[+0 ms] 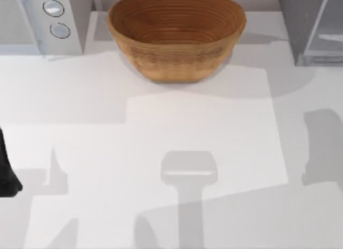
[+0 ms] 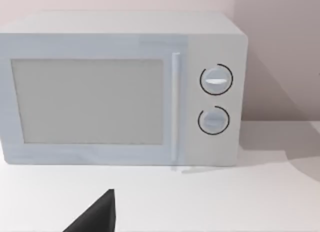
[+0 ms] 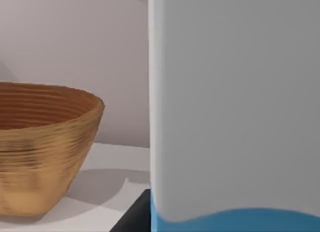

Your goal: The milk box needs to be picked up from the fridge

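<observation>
Milk box (image 3: 235, 107) sits right up against the right claw's camera, beside the bowl (image 3: 42, 147) and clear of the fridge (image 1: 313, 26); grip unconfirmed, pickup seemingly mostly done.

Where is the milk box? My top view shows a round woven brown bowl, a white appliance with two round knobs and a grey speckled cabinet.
Observer: The right wrist view has the white carton, sky-blue at its lower part, close before its camera, with the woven brown bowl farther off.
Operator: Is it held?
Observer: I cannot tell. A dark edge shows beside the carton's base, no more.
Operator: And the left arm at my left edge?
Observer: Its wrist view faces the white appliance, whose front door is shut, with an upright bar handle.
</observation>
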You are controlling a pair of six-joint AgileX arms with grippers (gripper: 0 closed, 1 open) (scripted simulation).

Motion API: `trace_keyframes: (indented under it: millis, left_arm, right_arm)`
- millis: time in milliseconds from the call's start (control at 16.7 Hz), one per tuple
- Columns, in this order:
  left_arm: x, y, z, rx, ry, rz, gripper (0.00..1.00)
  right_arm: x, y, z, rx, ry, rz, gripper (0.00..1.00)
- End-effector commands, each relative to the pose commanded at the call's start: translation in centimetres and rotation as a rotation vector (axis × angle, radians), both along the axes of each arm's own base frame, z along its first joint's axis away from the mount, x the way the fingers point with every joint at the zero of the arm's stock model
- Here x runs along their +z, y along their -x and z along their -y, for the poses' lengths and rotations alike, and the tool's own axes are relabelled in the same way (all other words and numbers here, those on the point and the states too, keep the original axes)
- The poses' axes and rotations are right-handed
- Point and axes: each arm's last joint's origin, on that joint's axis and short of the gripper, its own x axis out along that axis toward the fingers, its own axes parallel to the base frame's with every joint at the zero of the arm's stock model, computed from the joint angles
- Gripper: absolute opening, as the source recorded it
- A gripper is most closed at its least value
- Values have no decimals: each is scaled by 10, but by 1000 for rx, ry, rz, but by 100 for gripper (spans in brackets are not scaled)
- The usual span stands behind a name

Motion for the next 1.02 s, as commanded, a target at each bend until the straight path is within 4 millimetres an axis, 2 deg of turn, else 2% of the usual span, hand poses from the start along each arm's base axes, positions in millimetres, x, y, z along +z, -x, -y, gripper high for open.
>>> trace_keyframes:
  millis: [240, 540, 780, 1020]
  left_arm:
    - [0, 0, 0, 0, 0, 0, 100]
    - [0, 0, 0, 0, 0, 0, 100]
    - [0, 0, 0, 0, 0, 0, 100]
    - [0, 0, 0, 0, 0, 0, 100]
  right_arm:
    - [-1, -34, -10, 161, 4, -34, 0]
    - [-28, -75, -25, 358, -4, -107, 0]
    - [-47, -96, -35, 486, 1, -91, 0]
    - [-57, -107, -41, 560, 13, -54, 0]
